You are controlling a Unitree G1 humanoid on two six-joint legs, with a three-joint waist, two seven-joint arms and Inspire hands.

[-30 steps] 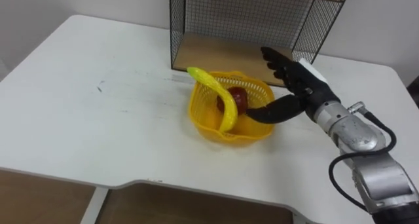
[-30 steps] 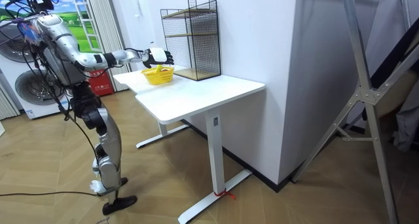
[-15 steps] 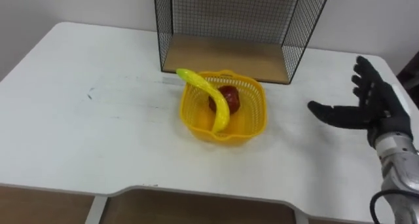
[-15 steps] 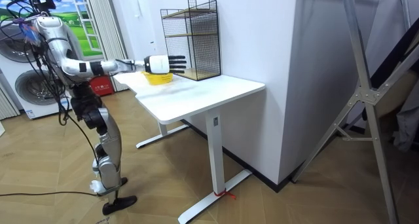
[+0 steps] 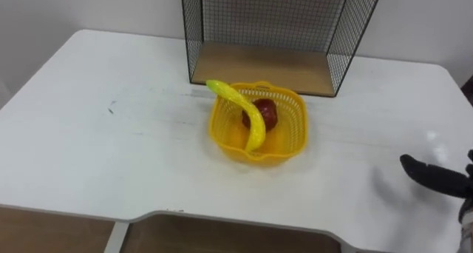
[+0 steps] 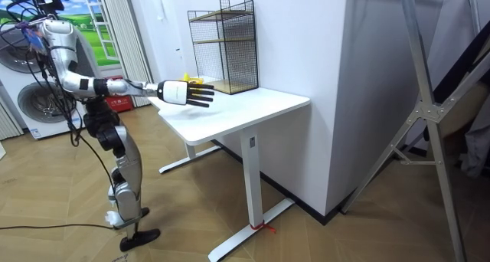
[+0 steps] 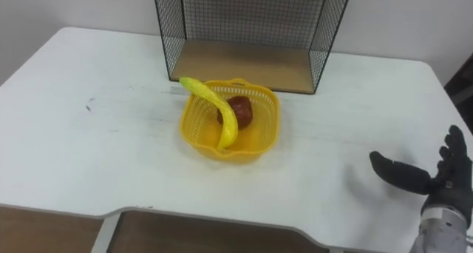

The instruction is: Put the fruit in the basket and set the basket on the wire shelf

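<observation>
Hovering low over the tabletop, the robot's right hand is open. Its fingers are straight and spread, and its thumb sticks out toward the basket. The hand holds nothing. It is well to the right of the basket and closer to the robot. Bare white tabletop lies between the hand and the basket.

The yellow basket sits on the tabletop. Both fruits are in it. The banana leans across the basket, and its top end pokes up over the basket's back left edge. The red fruit lies in the basket, just behind the banana.

Right behind the basket stands the wire shelf. Its low wooden board faces the basket, and the basket is just in front of it, not on it.

In the room view the robot stands at the long front side of the tabletop with its right arm stretched out. A washing machine stands far from the basket, behind the robot.
</observation>
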